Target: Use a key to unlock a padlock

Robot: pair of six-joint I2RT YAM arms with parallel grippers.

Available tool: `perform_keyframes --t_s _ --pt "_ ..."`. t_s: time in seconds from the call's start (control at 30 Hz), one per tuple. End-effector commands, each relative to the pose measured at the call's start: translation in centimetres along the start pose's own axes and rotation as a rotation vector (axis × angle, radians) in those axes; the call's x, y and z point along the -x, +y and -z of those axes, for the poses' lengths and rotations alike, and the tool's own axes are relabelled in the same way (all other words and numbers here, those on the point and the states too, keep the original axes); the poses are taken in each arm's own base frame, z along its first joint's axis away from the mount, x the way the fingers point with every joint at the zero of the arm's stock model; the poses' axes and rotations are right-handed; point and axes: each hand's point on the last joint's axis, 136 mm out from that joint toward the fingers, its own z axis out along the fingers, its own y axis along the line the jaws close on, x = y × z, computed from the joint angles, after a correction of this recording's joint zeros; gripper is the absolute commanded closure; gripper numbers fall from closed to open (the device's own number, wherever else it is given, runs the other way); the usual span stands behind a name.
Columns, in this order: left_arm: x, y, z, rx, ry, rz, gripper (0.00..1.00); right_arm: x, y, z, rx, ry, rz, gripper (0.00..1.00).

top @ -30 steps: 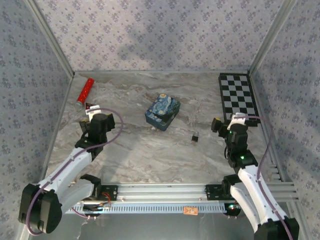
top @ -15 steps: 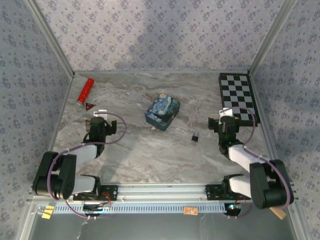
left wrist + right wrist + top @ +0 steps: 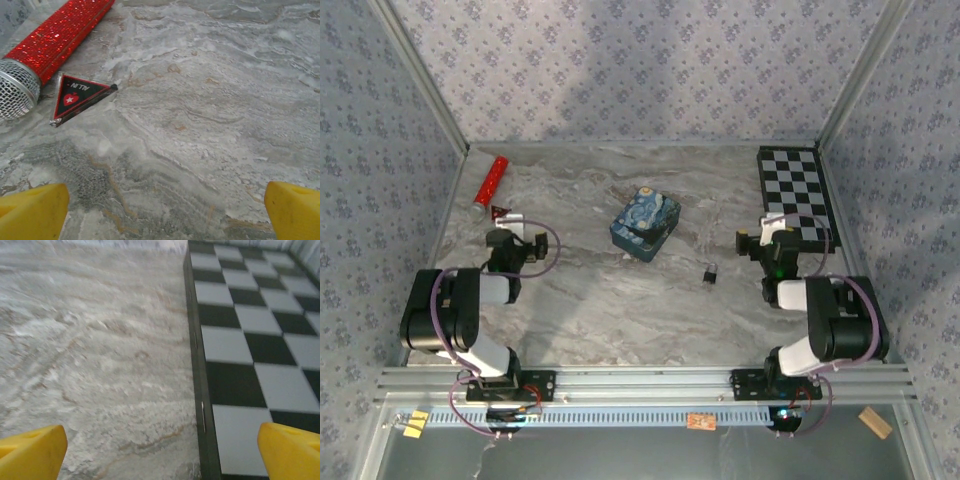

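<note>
Padlock (image 3: pixel 710 272): is lying on the marbled worktop (image 3: pixel 620 310), right of centre and towards the near side. It is showing as a tiny dark lump with a small silvery part, and nothing is touching it. Finer detail is too small to tell.
Left tool (image 3: pixel 160 212): is standing with its jaws wide apart and gripping nothing. Its yellow fingertips (image 3: pixel 31 211) are showing at the near corners of the left wrist view, with bare worktop lying between them.
Left tool, place: is hanging low over the left side of the worktop, just near of the dark-red triangle (image 3: pixel 77 97) and well apart from the padlock.
Right tool (image 3: pixel 160 452): is gaping just as wide and carrying nothing, its yellow pads (image 3: pixel 289 452) framing the worktop and the board's edge.
Right tool, place: is sitting on the right side at the near left corner of the chequered board (image 3: pixel 250 340), right of the padlock and apart from it.
Blue painted tin (image 3: pixel 646 224): is sitting around the centre, far and left of the padlock and not touching it.
Red glitter microphone (image 3: pixel 55 37): is lying at the far left, its mesh head pointing near.
Triangle: is lying flat just beside the mesh head, between the microphone and the left tool.
Board: is lying flat along the right edge, in the far half.
Arms: both are folding back low, their elbows close to the bases.
</note>
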Motion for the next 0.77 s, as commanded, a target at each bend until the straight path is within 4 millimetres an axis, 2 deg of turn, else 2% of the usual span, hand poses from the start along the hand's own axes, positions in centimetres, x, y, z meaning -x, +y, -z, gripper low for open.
perform_keyframes --t_s 0.0,0.73 --pt "2.42 0.08 -0.26 -0.012 -0.067 0.046 0.00 1.02 -0.68 -0.79 0.005 -0.014 -0.078 0.01" --pt "2.37 0.03 -0.25 -0.014 -0.066 0.045 0.00 1.01 -0.28 -0.84 0.017 -0.007 -0.060 0.01"
